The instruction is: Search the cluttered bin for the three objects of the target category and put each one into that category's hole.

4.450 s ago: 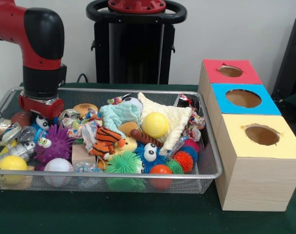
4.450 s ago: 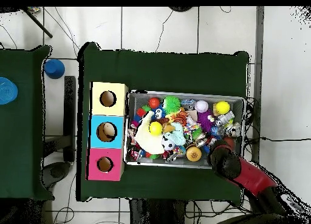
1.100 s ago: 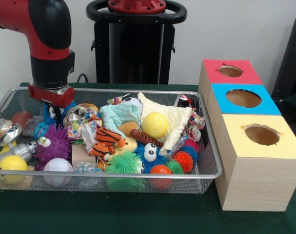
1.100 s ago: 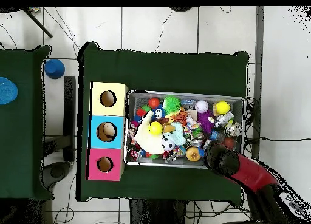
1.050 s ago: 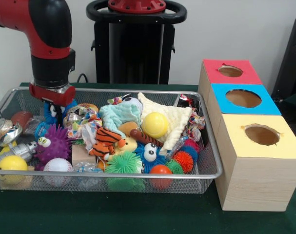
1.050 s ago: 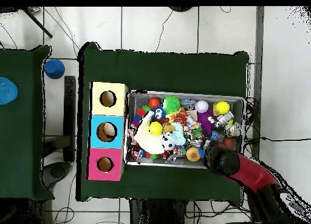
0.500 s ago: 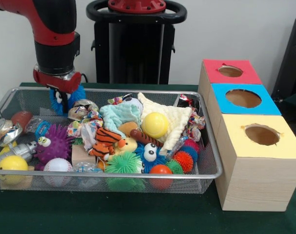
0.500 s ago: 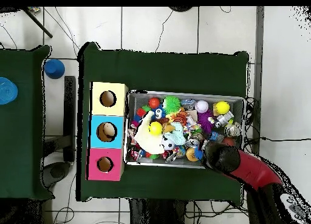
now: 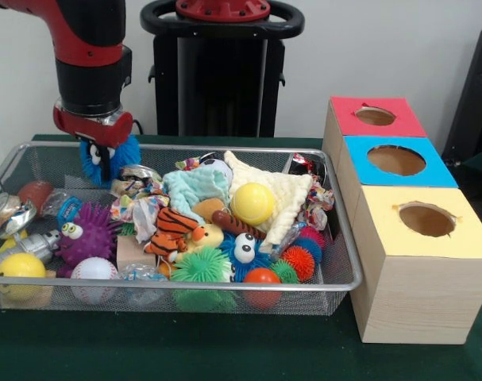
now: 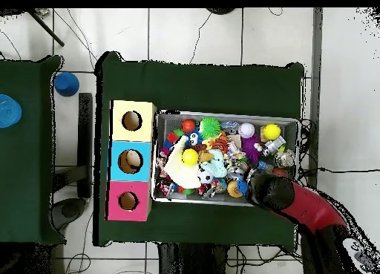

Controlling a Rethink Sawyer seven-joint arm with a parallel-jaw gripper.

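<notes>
Heads up: your end effector [image 9: 98, 159] has lifted since a second ago, clenched on a fuzzy blue toy [image 9: 109, 156], not a bag. One bluish bag [image 9: 59, 206] sits below in the bin [image 9: 348, 262].

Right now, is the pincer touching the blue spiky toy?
Touching. In the front view the pincer is closed on the blue spiky toy, which hangs from it above the bin.

Bright, even indoor light throughout (shadows soft and faint), with mild softness in both views.
</notes>
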